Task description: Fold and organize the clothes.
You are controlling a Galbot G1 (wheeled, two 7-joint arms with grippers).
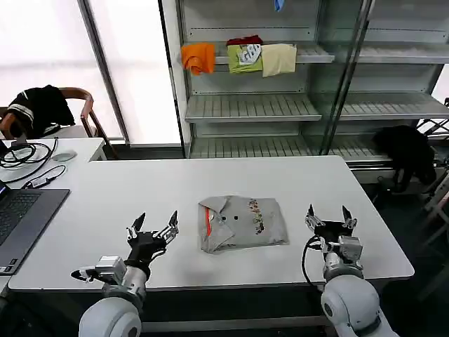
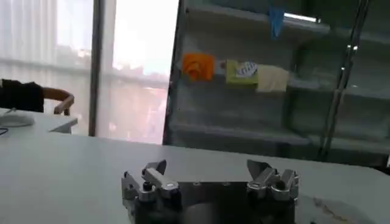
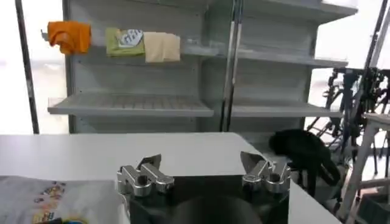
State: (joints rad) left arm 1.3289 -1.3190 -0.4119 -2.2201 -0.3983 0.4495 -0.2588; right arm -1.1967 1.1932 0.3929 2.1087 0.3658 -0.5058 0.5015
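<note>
- Light grey shirt [image 1: 243,223] lies folded into a neat rectangle near the centre of the white table [image 1: 210,182], towards the robot's edge; orange-lined collar on its left side, multicoloured chest print facing up.
- Right wrist view catches one corner of the shirt [image 3: 42,198] w/ the print, flat on the tabletop.
- Left gripper [image 1: 154,229] hovers just beside the shirt on its left, fingers spread wide, nothing betw. them; not touching the cloth.
- Right gripper [image 1: 328,217] sits just beside the shirt on its right, fingers likewise wide apart, empty.
- Nothing lies betw. either gripper and the shirt; bare tabletop only.
- Laptop [image 1: 21,217] at the table's far left edge, cables [image 1: 28,154] and a mouse [image 1: 63,156] behind it, well apart from the shirt.
- Shelving unit [image 1: 280,105] behind the table; orange cloth [image 1: 198,57], green cloth [image 1: 245,58], cream cloth [image 1: 279,59] on an upper shelf.
- Black garment [image 1: 407,151] draped at the right, off the table; another dark garment on a chair [image 1: 77,105] at back left.
</note>
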